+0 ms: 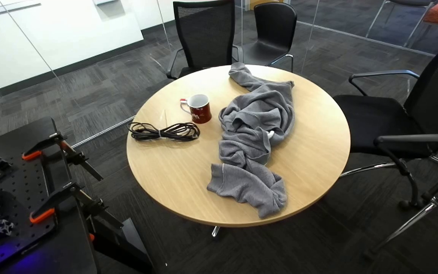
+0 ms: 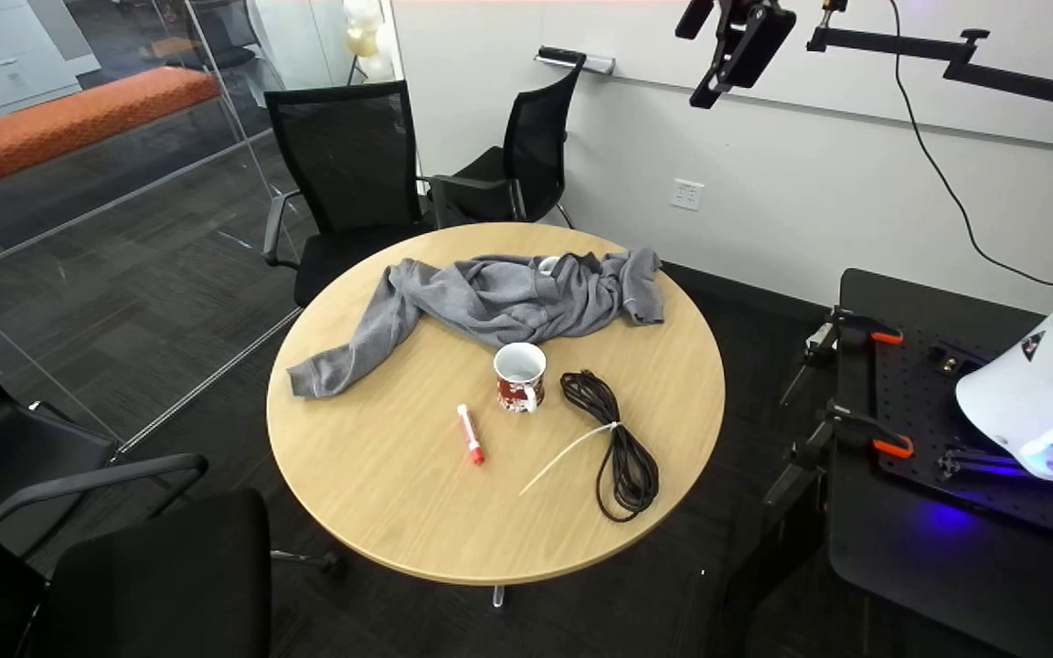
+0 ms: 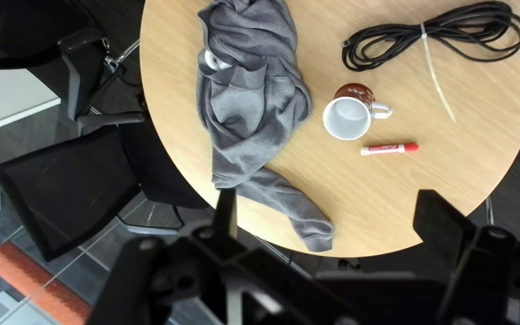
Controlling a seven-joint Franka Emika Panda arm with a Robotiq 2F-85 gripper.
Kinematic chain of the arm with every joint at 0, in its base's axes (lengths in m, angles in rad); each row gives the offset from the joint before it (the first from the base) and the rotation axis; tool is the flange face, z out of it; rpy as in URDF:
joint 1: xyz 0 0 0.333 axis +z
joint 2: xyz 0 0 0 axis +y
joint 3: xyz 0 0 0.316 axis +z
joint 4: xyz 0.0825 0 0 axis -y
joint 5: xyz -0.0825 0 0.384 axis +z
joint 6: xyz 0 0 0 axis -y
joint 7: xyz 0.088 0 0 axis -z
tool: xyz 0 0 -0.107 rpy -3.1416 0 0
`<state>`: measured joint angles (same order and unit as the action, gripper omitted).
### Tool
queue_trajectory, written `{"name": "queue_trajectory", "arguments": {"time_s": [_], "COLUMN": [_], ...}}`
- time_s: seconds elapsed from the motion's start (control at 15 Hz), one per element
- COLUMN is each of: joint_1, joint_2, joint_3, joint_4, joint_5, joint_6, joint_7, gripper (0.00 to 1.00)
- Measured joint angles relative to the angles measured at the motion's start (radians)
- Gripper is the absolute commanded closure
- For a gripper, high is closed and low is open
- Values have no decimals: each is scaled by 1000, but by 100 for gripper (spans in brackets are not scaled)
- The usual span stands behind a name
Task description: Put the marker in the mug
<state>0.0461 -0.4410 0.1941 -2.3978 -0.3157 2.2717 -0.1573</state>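
The marker is white and red with a red end. It lies on the round table beside the mug in an exterior view (image 2: 471,435) and the wrist view (image 3: 388,149). In an exterior view, what looks like its red end (image 1: 183,100) shows behind the mug's handle; the rest is hidden. The dark red mug stands upright with a pale inside and white handle, in both exterior views (image 1: 200,109) (image 2: 519,376) and the wrist view (image 3: 348,117). My gripper (image 3: 327,194) is open and empty, high above the table; an exterior view shows it at the top (image 2: 696,64).
A grey cloth (image 1: 259,114) lies crumpled across the table (image 1: 173,179), with a white thing (image 3: 215,61) partly covered in it. A black coiled cable (image 2: 627,466) with a pale tie lies near the mug. Chairs (image 1: 205,34) stand around the table.
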Motion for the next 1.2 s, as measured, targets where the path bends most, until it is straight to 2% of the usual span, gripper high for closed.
{"name": "queue_trajectory", "arguments": {"time_s": [0.33,0.67,1.2], "joint_1": [34,70,71], "joint_2": [115,218,229], "joint_3": [-29,-31,-31], "joint_4": [10,14,25], "joint_5": [0,0,0], "joint_6": [17,55,56], "joint_7": [-112,-146,-151], "gripper": [0,0,0]}}
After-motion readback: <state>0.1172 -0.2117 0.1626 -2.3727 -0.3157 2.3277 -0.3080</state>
